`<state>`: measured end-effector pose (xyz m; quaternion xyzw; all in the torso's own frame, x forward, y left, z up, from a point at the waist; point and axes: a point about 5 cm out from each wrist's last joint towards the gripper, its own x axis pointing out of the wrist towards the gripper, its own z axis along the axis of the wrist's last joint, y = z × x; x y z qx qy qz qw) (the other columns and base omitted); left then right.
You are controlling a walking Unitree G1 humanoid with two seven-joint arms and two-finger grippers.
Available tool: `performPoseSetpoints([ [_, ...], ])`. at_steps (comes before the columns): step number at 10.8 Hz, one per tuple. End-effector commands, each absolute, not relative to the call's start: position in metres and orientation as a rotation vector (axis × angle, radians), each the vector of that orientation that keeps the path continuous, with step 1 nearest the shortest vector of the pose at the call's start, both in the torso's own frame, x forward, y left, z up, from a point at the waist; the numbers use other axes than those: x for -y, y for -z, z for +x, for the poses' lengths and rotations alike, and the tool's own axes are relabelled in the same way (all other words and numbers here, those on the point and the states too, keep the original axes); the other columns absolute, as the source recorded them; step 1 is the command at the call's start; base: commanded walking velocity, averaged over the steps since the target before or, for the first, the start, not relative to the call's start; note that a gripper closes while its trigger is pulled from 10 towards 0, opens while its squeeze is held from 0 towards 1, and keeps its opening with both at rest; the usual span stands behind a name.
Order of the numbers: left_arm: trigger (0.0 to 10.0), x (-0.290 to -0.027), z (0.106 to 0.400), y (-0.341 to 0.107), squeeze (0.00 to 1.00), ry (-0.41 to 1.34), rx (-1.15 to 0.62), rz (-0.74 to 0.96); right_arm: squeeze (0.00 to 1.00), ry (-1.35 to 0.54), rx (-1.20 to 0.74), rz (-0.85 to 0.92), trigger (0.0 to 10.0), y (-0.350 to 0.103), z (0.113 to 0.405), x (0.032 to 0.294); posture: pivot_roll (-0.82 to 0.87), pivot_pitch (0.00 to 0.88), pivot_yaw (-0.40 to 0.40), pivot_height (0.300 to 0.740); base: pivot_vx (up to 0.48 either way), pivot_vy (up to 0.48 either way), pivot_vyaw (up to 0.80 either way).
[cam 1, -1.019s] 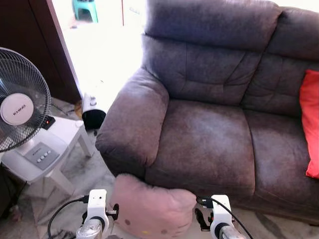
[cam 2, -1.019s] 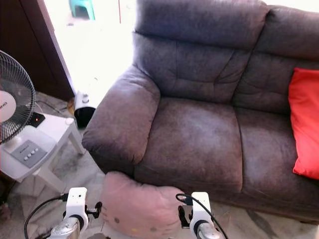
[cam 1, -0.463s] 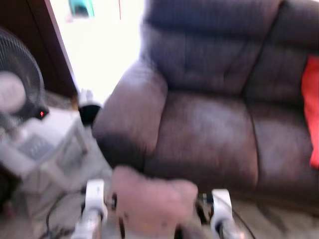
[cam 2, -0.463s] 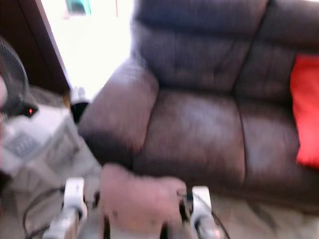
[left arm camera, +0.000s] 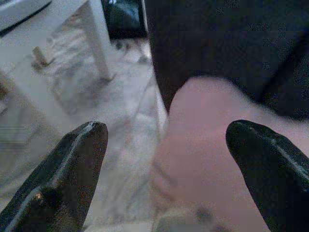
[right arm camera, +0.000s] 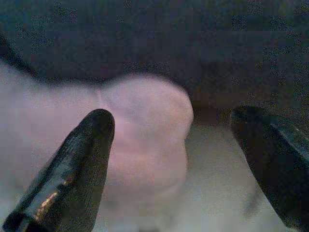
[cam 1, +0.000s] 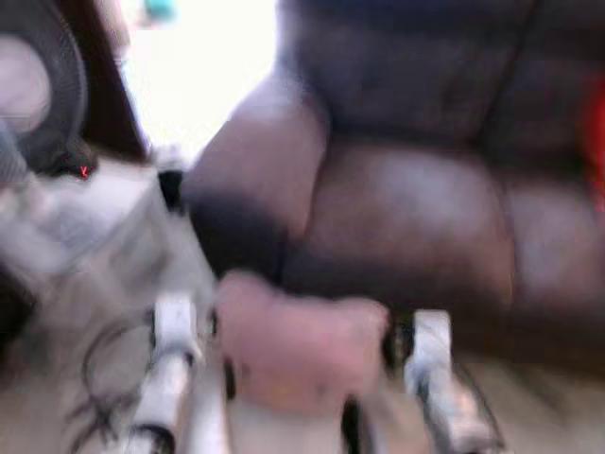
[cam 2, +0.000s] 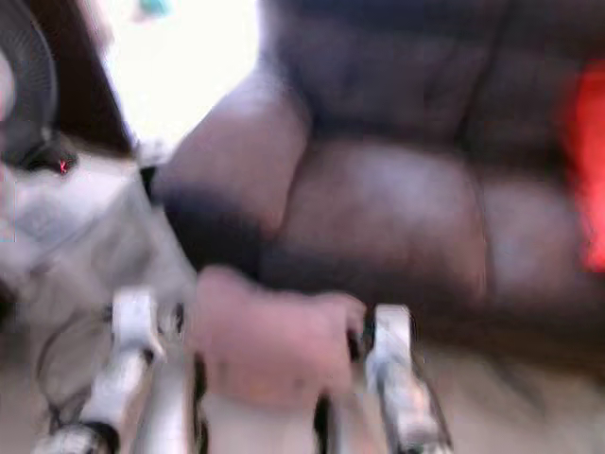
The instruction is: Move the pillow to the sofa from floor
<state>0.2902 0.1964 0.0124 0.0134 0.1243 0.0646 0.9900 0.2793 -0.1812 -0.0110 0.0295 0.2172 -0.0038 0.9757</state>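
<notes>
Since a second ago the whole scene has slid and blurred, so the camera is moving with the robot; within it the pink pillow (cam 1: 298, 355) still sits against the sofa front and the two arms reach further down beside it.

The grey-brown sofa (cam 1: 406, 218) is the landmark. Its seat cushion is bare, with a red cushion (cam 2: 591, 180) at its far right end. Off the sofa's left armrest stands a white side table (cam 1: 85, 222) carrying a fan (cam 1: 38, 95), with cables trailing on the marble floor (left arm camera: 96, 96) below.

The pillow lies on the floor between the two arms just in front of the sofa's front edge, below seat height. I judge it is to be squeezed from both sides because it is too bulky for one gripper to pinch.

The left gripper (left arm camera: 166, 159) is at the pillow's left side, away from the sofa's middle; its fingers (left arm camera: 72, 164) are spread wide, the pillow's end bulging between them. The right gripper (right arm camera: 181, 159) flanks the other end, its fingers (right arm camera: 77, 159) equally wide, one lying against the pink fabric. Neither pair closes on it.
</notes>
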Motion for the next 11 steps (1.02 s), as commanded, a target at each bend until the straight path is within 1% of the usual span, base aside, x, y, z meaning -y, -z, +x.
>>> performPoseSetpoints([
  [1, 10.0, -0.199, 0.303, -0.034, 0.0, -0.141, -0.135, 0.04, 0.0, 0.031, -0.384, 0.077, 10.0, 0.003, 0.285, 0.185, 0.09, 0.124, -0.088, 0.562, 0.0, 0.0, 0.0],
  [2, 10.0, -0.201, 0.311, -0.049, 0.0, -0.145, -0.06, 0.047, 0.0, 0.037, -0.326, 0.077, 10.0, -0.009, 0.295, 0.189, 0.09, 0.121, -0.088, 0.562, 0.0, 0.0, 0.0],
  [4, 10.0, -0.199, 0.316, -0.052, 0.0, -0.114, -0.067, 0.025, 0.0, 0.055, -0.266, 0.074, 10.0, -0.022, 0.305, 0.194, 0.09, 0.116, -0.086, 0.562, 0.0, 0.0, 0.0],
  [9, 10.0, -0.186, 0.318, -0.053, 0.0, -0.056, -0.076, 0.01, 0.0, 0.021, -0.244, 0.125, 10.0, -0.032, 0.318, 0.181, 0.1, 0.117, -0.081, 0.562, 0.0, 0.0, 0.0],
  [11, 10.0, -0.182, 0.317, -0.049, 0.0, -0.054, -0.094, 0.005, 0.0, 0.011, -0.257, 0.109, 10.0, -0.03, 0.316, 0.178, 0.1, 0.124, -0.084, 0.562, 0.0, 0.0, 0.0],
])
